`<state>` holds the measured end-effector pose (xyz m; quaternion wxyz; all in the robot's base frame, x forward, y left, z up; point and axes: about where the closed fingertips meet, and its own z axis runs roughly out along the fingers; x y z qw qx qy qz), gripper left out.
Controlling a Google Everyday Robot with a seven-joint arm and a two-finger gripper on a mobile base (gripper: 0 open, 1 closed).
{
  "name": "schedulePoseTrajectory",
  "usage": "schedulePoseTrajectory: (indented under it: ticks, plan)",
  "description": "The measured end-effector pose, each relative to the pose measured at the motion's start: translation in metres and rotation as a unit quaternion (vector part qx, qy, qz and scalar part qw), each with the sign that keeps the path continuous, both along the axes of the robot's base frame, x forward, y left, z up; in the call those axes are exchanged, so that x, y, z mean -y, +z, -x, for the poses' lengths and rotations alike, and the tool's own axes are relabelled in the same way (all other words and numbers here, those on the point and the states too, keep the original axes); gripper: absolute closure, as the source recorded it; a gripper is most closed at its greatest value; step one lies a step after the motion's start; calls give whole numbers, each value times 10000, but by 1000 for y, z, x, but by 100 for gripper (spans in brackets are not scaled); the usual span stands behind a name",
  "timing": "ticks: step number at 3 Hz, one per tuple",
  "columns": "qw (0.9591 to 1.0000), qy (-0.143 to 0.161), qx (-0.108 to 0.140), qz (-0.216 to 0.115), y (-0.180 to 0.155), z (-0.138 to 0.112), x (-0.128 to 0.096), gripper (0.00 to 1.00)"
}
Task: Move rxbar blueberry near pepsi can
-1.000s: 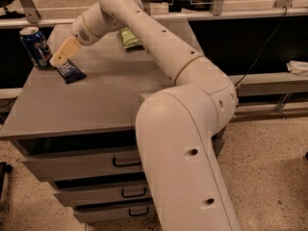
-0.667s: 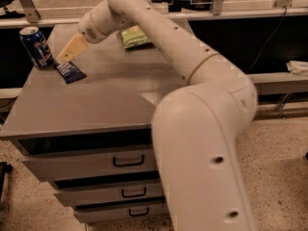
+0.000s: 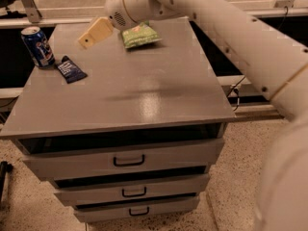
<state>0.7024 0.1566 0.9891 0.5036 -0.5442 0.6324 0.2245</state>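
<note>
Rxbar blueberry (image 3: 71,69) was lying flat just right of the pepsi can (image 3: 38,46) and a bit nearer the camera, close but not touching. Biggest thing in shot was the grey drawer cabinet, with the can upright at its back left corner. Next, the white robot arm, reaching in from way off to the can's right. A green chip bag (image 3: 139,34) sat well right of the can. The gripper (image 3: 91,35) hung in the air up and right of the can, clear of the bar. Honestly couldn't tell if it was open or closed.
</note>
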Motion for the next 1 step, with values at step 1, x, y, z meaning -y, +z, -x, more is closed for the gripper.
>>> schedulePoseTrajectory:
  ticks: [1]
  plan:
    - [9995, -247, -149, 136, -25, 6, 37, 0]
